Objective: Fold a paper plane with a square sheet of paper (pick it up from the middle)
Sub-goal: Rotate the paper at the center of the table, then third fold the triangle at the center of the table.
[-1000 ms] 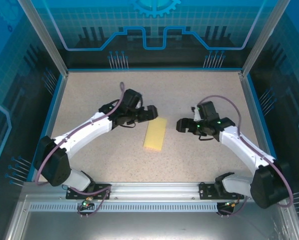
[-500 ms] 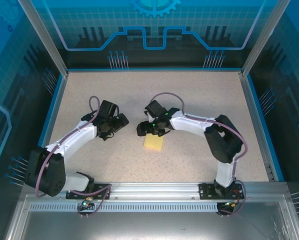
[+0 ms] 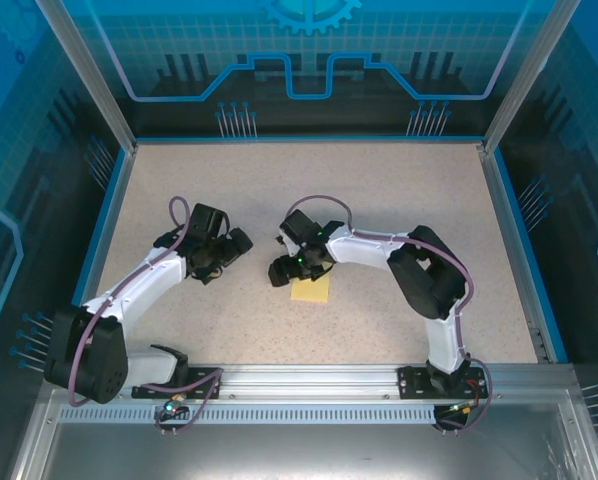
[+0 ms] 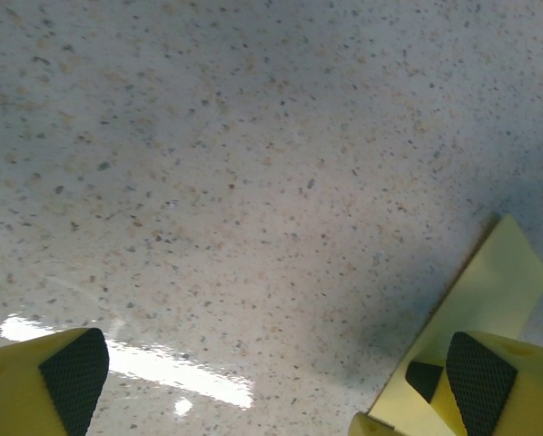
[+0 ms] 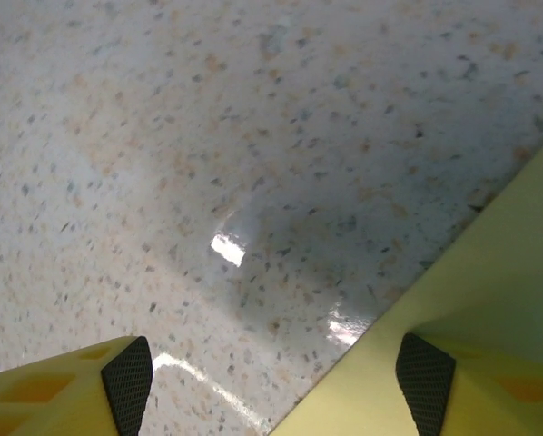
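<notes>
A: Top view. The yellow sheet of paper lies flat on the speckled table, just below frame centre. It looks narrower than a square, so probably folded once. The right gripper sits at its upper left corner. Whether it touches or hovers is too small to tell. The left gripper is further left, near the paper but apart from it.

B: Jaw state from up there?

A: Not readable. Left wrist view: the left gripper is spread wide with nothing between the pads. The paper juts in at lower right, beside the right-hand pad.

B: Right wrist view?

A: The right gripper is also wide apart and empty. One pad is over bare table at lower left. The other is over the paper in the lower right corner. The jaws straddle the paper's edge.

B: Step in hand?

A: Judged: raising an edge for the next fold. The right gripper should come down until its pad rests lightly on the paper, then close slowly so the edge lifts instead of the sheet sliding. The left gripper should pin the sheet first. The paper is thin, and a hard pinch could crease it off line.
</notes>
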Controlling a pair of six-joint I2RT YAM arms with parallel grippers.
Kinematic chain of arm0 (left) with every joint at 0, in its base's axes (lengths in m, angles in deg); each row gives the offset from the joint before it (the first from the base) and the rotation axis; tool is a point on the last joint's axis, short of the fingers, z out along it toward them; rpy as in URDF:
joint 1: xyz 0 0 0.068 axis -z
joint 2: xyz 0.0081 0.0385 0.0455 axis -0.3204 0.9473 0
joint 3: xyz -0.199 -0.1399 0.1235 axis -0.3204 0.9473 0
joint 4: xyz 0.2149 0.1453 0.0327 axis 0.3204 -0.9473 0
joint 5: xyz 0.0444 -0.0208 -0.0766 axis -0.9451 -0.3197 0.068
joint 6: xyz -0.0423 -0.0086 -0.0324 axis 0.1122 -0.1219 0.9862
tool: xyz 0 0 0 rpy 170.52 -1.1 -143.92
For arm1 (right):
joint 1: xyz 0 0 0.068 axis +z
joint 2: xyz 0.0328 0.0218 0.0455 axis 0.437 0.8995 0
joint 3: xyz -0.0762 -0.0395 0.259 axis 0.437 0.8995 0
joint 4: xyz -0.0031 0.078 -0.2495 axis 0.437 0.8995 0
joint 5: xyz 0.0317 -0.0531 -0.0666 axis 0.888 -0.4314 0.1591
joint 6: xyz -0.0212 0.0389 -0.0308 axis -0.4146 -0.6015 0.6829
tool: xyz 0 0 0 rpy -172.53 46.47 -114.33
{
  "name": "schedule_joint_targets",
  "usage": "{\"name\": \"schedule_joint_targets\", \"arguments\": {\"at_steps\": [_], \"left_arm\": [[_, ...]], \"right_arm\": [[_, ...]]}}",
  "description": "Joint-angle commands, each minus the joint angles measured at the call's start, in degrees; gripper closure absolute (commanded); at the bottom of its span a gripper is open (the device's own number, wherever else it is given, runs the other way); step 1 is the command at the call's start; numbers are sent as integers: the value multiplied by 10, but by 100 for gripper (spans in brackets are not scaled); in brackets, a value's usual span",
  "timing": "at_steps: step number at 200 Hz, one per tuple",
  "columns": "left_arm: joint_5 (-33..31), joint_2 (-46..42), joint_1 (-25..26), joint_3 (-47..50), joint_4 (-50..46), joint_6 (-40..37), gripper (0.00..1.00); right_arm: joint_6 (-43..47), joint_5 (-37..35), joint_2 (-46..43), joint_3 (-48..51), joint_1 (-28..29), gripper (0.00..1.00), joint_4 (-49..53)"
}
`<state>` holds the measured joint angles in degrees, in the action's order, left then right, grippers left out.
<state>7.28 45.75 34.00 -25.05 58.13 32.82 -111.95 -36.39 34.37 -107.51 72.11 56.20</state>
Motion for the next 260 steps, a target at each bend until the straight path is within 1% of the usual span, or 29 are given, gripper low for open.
{"name": "schedule_joint_targets", "arguments": {"at_steps": [1,18,34,55,76,96,106,126,143,155,167,187,221,260], "left_arm": [[47,-2,-6,11,29,-23,2],[70,2,-6,11,43,-26,3],[94,11,-5,8,56,-34,5],[132,31,3,2,77,-42,9],[155,54,35,-13,94,-55,17],[174,81,78,-35,119,-64,29],[183,96,99,-46,134,-64,38],[215,133,136,-67,175,-55,54],[245,173,162,-83,207,-43,67],[261,201,178,-93,227,-35,75],[264,228,191,-106,231,-33,81],[271,267,207,-127,230,-31,86],[243,311,217,-148,201,-35,93],[218,345,218,-153,178,-31,97]], "right_arm": [[105,22,-21,64,5,23,78],[137,22,-55,100,-2,23,84],[140,35,-91,118,-9,23,79],[92,38,-159,138,-20,23,43],[18,22,-230,173,-42,21,-1],[-60,-1,-289,218,-78,19,-18],[-92,-5,-312,242,-97,19,-20],[-135,2,-357,295,-135,19,-23],[-153,18,-388,327,-164,19,-29],[-164,35,-399,343,-179,19,-29],[-170,51,-402,352,-189,19,-31],[-177,67,-398,365,-195,20,-37],[-180,90,-389,379,-197,25,-55],[-175,100,-366,385,-196,37,-56]]}}
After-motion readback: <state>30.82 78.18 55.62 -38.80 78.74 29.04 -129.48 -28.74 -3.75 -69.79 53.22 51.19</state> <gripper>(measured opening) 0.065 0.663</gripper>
